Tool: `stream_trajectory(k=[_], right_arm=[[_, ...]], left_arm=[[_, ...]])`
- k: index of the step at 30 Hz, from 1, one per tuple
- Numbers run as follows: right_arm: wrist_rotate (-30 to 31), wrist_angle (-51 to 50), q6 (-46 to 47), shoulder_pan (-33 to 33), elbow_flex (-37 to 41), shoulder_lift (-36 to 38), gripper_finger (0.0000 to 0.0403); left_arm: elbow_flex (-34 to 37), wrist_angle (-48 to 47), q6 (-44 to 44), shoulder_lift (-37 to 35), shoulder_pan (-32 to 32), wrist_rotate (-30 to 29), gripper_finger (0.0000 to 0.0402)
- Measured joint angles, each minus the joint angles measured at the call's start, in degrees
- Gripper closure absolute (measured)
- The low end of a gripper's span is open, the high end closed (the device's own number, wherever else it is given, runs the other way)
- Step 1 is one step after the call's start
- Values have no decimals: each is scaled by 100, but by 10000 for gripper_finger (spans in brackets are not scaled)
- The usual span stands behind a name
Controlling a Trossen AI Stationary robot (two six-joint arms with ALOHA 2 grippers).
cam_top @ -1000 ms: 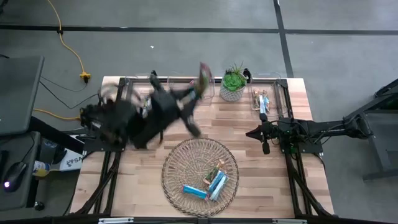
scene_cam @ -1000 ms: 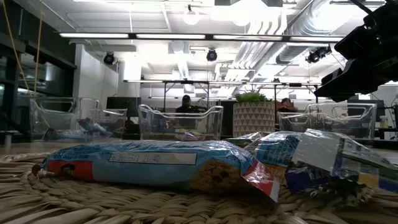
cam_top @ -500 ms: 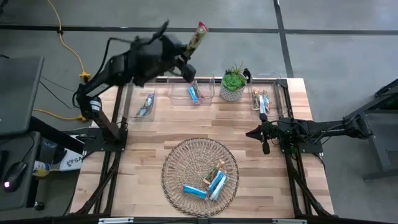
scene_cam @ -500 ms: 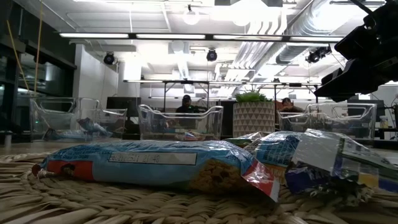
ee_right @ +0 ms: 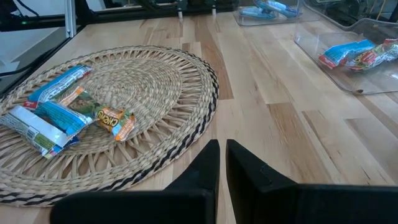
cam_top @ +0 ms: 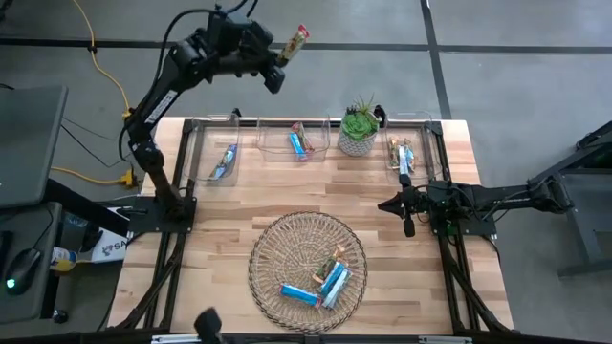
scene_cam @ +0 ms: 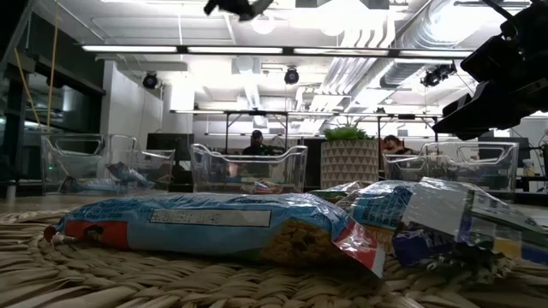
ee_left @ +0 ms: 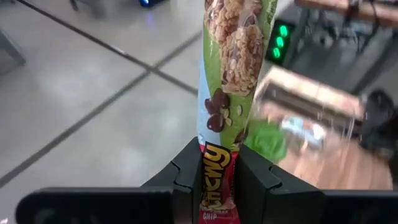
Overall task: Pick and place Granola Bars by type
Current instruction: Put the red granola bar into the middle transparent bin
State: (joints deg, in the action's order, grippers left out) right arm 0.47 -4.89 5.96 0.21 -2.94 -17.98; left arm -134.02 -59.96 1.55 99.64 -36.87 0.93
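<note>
1. While the left arm reaches high past the table's far edge, the left gripper sits over the grey floor, its fingers clamped on one end of a green-and-red granola bar.
2. That bar sticks out beyond the fingertips, off the table, well apart from the clear bins.
3. Right gripper rests low over the wooden table, right of the woven basket; its two fingers are pressed nearly together and hold nothing.
4. Basket contents: three or four bars in the near-right part, blue-and-white ones plus an orange-printed one.
5. Far edge of table, three clear bins: left bin holds two blue bars; middle bin holds a blue bar and a red-and-green one; right bin holds several mixed bars.
6. Potted plant stands between middle and right bins.
7. Low view: blue-wrapped bar lies in foreground on the weave; people seated in the room behind.
</note>
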Motion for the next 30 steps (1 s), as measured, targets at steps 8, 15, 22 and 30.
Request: stream_trajectory(k=[8, 15, 22, 30], right_arm=[[0, 0, 2, 0, 0, 0, 391], [0, 0, 2, 0, 0, -2, 391], [0, 0, 0, 0, 0, -1, 391], [-2, 0, 0, 0, 0, 0, 391]], left_arm=[[0, -941, 1533, 460, -639, 760, 339], [2, -1506, 2795, 1030, -622, 572, 339], [0, -1473, 2708, 1729, -627, 621, 339], [0, -1489, 1761, 2346, -624, 458, 339]])
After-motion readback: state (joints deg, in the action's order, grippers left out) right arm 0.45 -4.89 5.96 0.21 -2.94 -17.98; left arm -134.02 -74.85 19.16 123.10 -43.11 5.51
